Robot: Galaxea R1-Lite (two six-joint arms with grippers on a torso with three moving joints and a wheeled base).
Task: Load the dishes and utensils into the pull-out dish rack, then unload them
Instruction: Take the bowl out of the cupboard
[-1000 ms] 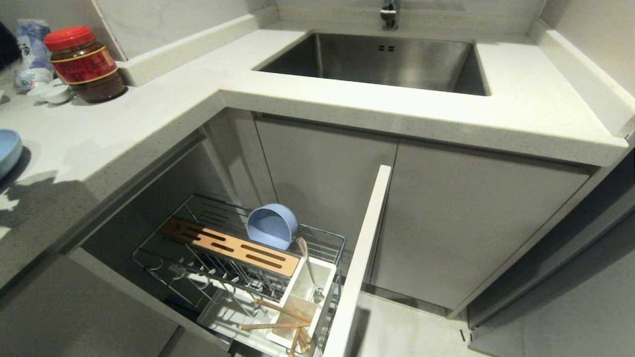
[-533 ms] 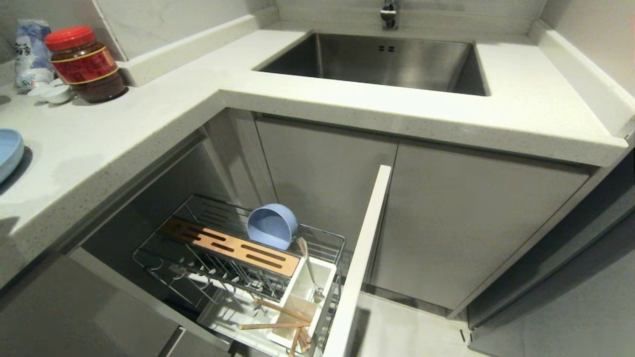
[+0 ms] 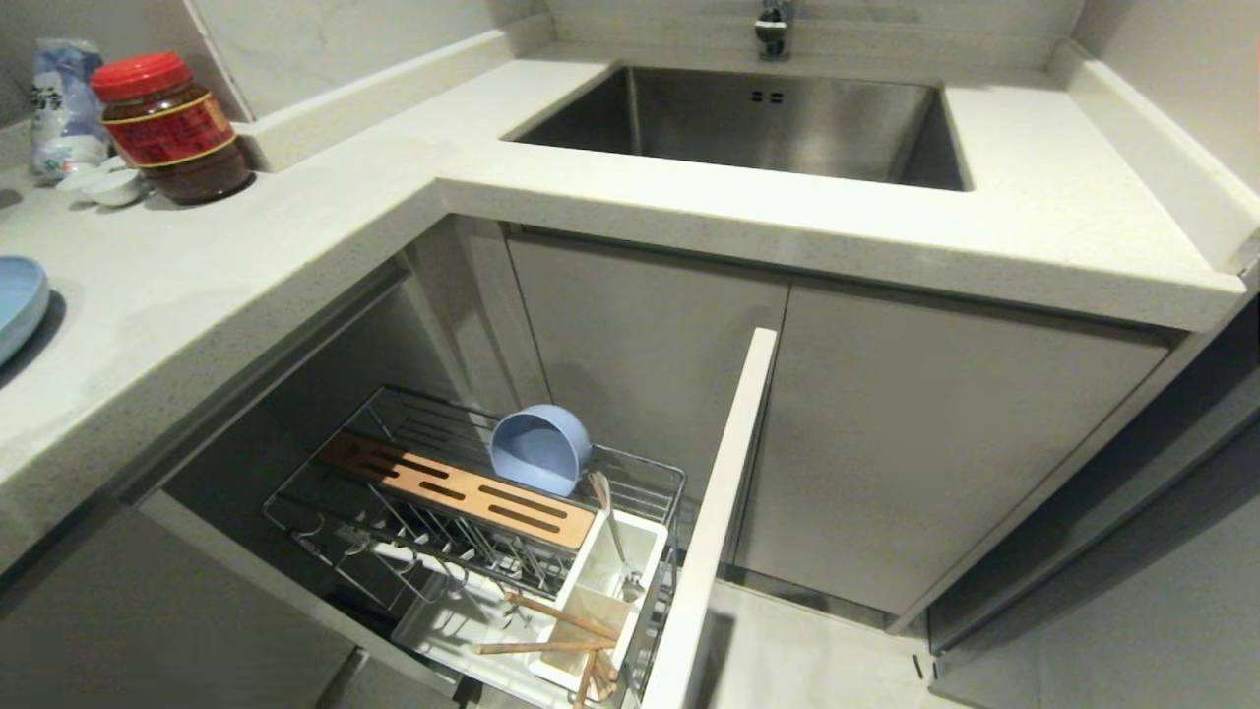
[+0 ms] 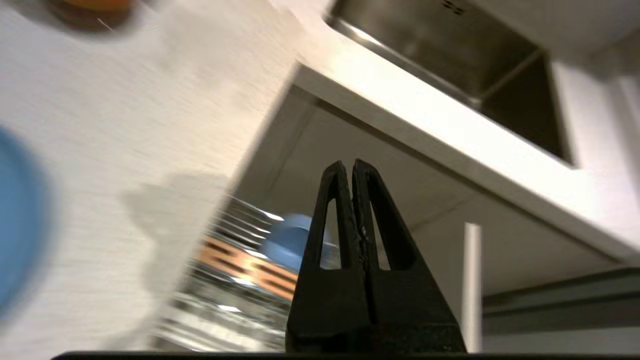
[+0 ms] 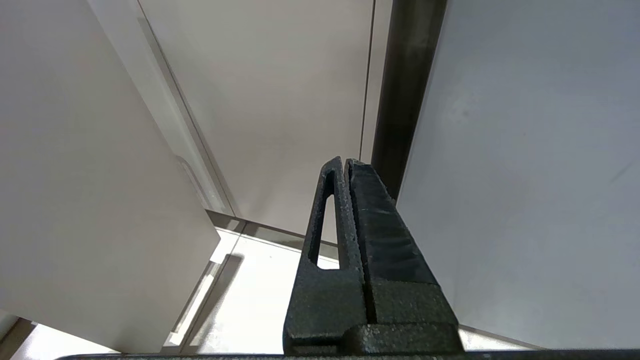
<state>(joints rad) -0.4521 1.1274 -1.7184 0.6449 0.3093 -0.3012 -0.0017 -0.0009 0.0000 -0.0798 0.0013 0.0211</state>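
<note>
Nearest, in the pull-out dish rack [image 3: 472, 512], the chopsticks [image 3: 551, 640] lie across the white utensil box [image 3: 600, 601] with the spoon [image 3: 615, 542] standing in it, and the round blue bowl [image 3: 539, 449] rests tipped on its side behind the wooden bar [image 3: 463, 487]. Further back, on the worktop [image 3: 295, 236], the blue plate [image 3: 18, 305] sits at the left edge, with a red-lidded jar [image 3: 169, 128] beyond it and the sink [image 3: 748, 123] behind. The left hand [image 4: 350, 167] hangs above the worktop with fingers pressed together, empty; the right hand [image 5: 345, 165] is likewise pressed together, empty, beside cabinet panels.
</note>
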